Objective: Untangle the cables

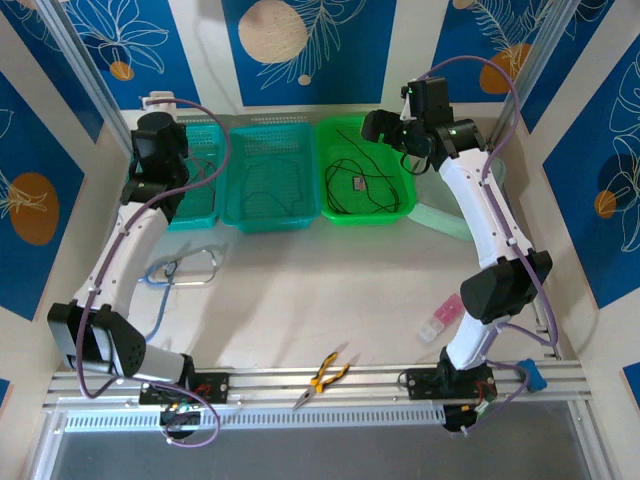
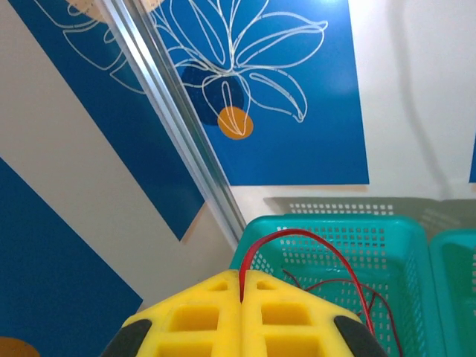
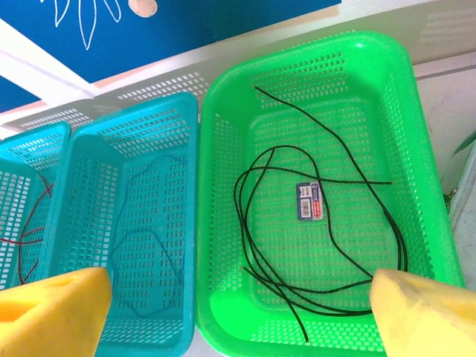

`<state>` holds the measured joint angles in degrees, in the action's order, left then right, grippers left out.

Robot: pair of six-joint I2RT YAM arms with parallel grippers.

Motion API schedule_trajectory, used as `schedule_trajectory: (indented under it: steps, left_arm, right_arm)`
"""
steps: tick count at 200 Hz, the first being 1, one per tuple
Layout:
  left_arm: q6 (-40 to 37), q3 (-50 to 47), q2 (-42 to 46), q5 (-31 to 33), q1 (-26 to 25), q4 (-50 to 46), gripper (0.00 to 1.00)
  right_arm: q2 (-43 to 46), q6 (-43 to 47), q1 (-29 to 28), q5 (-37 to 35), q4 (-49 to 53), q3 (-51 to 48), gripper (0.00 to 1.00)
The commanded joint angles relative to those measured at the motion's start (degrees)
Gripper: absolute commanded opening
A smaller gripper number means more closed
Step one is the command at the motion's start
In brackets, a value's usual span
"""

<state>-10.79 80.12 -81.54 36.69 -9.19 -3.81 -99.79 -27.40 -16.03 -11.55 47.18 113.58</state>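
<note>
Over the leftmost teal basket [image 2: 335, 221], left gripper [image 2: 240, 279] clamped fully shut, with the red cable [image 2: 312, 242] pinched in the seam between its yellow fingers [image 2: 290, 312]; from that seam, arching up and over, then dropping into the same basket among more red loops on its floor. Farther right, above the green basket [image 3: 312, 67], right gripper [image 3: 238, 297] spread wide with nothing held, yellow pads [image 3: 59, 305] at the two lower corners of the wrist view. Below them, black cable [image 3: 238, 195] lying in loose overlapping loops on the green basket's floor, around a small printed label [image 3: 309, 201]. Beside it, in the middle teal basket [image 3: 126, 123], blue-grey cable [image 3: 141, 232], faint against the mesh, lying flat. Seen from above, all three baskets in a row at the far side of the table [image 1: 300, 300]; near the left arm, a light-blue tube loop [image 1: 180, 270]; on the near rail between the arm bases, yellow-handled pliers [image 1: 325, 378].
</note>
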Motion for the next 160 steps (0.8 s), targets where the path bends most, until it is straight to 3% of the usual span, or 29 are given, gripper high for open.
schedule_trajectory:
  steps: [1,69,109,160]
  left_arm:
    - [2.1,-1.5,-1.5,2.1,-0.2,0.8,0.0]
    - [14.8,-9.4,-5.3,-1.9,4.2,-2.3,0.0]
    - [15.9,-12.3,-8.8,-1.7,5.9,0.0,0.0]
    - [20.2,-4.4,-18.5,-10.5,9.2,-12.1,0.0]
  right_arm:
    - [2.7,1.0,0.4,0.9,0.1,-1.0,0.9]
    - [5.5,1.3,1.0,1.3,-0.4,-4.6,0.9]
    - [7.2,0.2,1.0,2.0,-1.1,-7.4,0.9]
    - [9.5,-0.6,1.0,2.1,-2.0,-10.4,0.9]
